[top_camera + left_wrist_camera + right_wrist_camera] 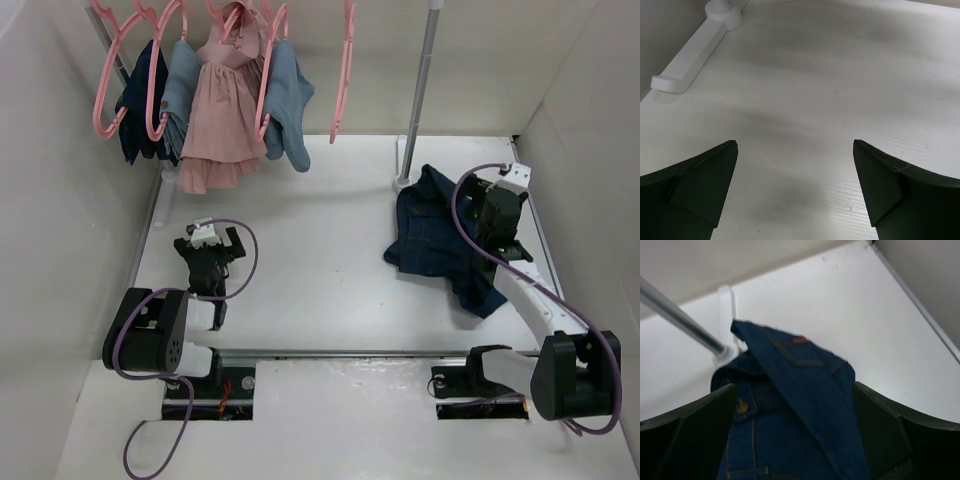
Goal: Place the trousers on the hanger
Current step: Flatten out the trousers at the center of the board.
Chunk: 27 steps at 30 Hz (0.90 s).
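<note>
Denim, dark navy, is what matters here: the trousers [445, 240] lie crumpled on the right side of the bench [310, 260], their far edge just beside the foot of the rail's upright pole [420, 90]. They are bunched rather than laid flat. A fold of waistband and a copper-coloured button face my right wrist camera, so I judge there is no clean edge to pass over a bar yet.

The right arm [525, 295] reaches over the heap. The right jaws are spread wide, one on each side of the fold, and hold nothing. Whether they touch the cloth I cannot tell. I read this as a pose for a pinch at the waistband, the stiffest part and the least likely to slip.

The hanger [345, 70] hangs bare on the rail at the back, well apart from the trousers. It is off to one side of the hangers that carry the pink dress [225, 110] and the light blue garments [290, 100], which should make it the easy one to lift off.

The left arm [160, 335] sits low on the left. The left jaws are likewise wide apart and empty, with only white surface and the rack's foot [690, 60] ahead of them. I take it that arm stands clear so it can fetch or steady the hanger. Nothing of the task is done so far.
</note>
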Each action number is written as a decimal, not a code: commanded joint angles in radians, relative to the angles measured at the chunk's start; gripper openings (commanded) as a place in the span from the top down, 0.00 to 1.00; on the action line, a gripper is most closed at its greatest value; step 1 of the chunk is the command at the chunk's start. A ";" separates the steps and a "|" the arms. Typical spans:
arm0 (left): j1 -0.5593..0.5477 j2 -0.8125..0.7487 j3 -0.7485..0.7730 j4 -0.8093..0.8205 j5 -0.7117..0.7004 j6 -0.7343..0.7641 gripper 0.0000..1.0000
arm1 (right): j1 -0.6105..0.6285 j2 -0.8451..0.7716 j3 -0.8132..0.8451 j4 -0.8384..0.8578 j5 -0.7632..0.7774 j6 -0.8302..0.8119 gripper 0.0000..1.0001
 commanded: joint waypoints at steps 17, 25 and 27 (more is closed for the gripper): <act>-0.018 -0.850 0.154 -1.067 0.839 0.925 0.01 | 0.324 0.422 0.330 -0.691 0.021 -0.009 0.00; -0.027 -0.793 0.439 -1.352 0.695 0.774 0.01 | 0.361 0.553 0.405 -0.779 -0.023 -0.002 0.20; -0.027 -0.708 0.494 -1.414 0.704 0.743 0.01 | 0.371 0.567 0.405 -0.779 -0.023 0.009 0.39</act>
